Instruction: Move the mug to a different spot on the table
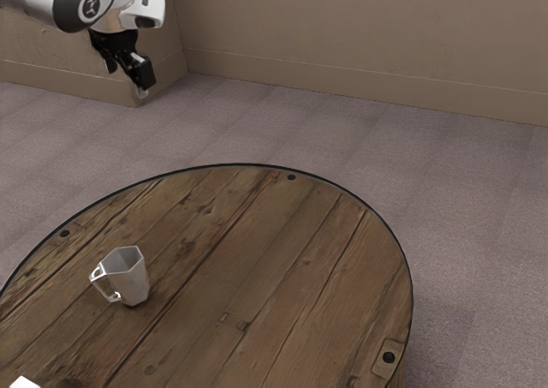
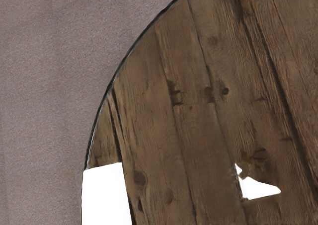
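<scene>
A pale, faceted mug (image 1: 122, 275) stands upright on the round wooden table (image 1: 282, 259), near the exterior view's left, with its handle turned toward that side. My gripper (image 1: 128, 80) hangs high above the floor at the upper left, far from the mug and beyond the table's far edge. Its black fingers (image 1: 142, 73) stand apart with nothing between them. In the wrist view the table's planks (image 2: 208, 111) lie far below the hand, and a small bright white shape (image 2: 258, 186) on them looks like a flat blank patch, not the mug.
The table has a dark rim (image 1: 409, 285) and carpeted floor (image 1: 445, 165) around it. A white object (image 1: 19, 381) sits at the table's near left edge, and the same white block (image 2: 102, 195) appears in the wrist view. A beige wall with a baseboard runs behind.
</scene>
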Controlling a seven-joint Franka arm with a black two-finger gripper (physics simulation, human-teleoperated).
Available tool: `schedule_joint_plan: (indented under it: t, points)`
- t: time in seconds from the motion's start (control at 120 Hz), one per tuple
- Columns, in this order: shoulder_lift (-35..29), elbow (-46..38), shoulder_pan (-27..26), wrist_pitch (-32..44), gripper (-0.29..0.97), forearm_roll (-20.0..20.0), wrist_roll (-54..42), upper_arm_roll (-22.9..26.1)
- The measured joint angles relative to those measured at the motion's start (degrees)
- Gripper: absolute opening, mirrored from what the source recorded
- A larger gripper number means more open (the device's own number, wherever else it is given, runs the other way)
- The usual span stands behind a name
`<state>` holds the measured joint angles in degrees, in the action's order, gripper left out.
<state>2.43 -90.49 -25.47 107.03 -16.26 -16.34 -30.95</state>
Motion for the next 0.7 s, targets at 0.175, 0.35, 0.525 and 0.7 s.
schedule_joint_plan:
  t: [0.175, 0.35, 0.525, 0.7]
  points:
    - [1.39, -7.60, -1.38, 0.59, 0.68, 1.33, -2.11, -1.12]
    - [-5.67, -23.37, 1.42, 0.91, 0.68, 1.35, -3.65, -2.02]
    - [-17.49, -38.80, -0.52, 3.50, 0.68, 1.32, -6.06, -5.37]
    - [-24.07, -49.36, -5.56, 10.60, 0.68, 1.28, -11.13, -15.65]
